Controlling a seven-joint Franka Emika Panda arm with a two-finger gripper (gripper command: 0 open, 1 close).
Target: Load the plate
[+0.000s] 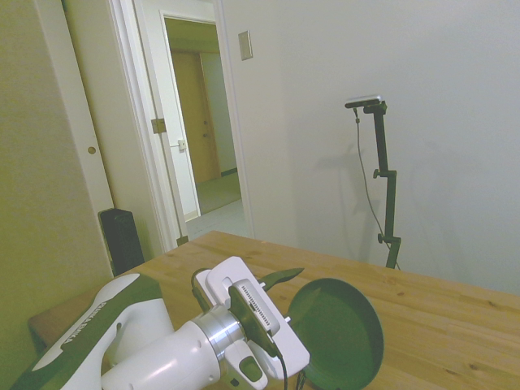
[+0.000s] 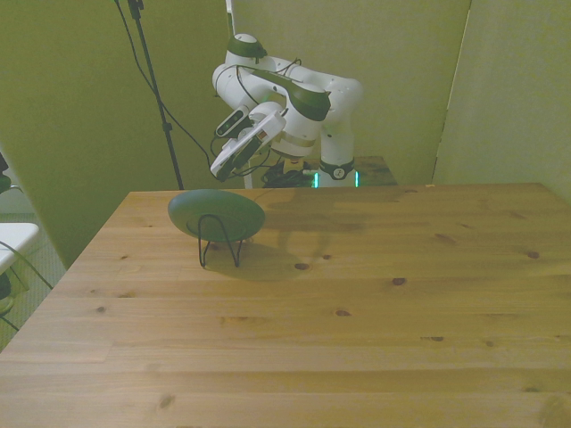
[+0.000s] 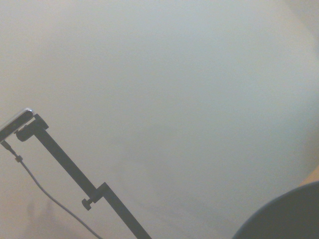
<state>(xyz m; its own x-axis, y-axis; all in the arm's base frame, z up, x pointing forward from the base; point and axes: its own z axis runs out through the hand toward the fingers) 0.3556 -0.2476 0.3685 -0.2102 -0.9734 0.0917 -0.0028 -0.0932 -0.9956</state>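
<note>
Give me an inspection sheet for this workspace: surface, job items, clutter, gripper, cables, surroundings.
Surface: wooden table, knotty planks.
Job items: dark green plate leaning in a black wire rack near the front view's left; in the side view it stands tilted on edge.
Clutter: nothing seen.
Gripper: gripper just above the plate's upper rim in the side view, apart from it in the front view; partly open.
Cables: one black cable loops at the wrist; cords lie by the robot base.
Surroundings: open doorway and plain walls; a dark box by the door frame.
</note>
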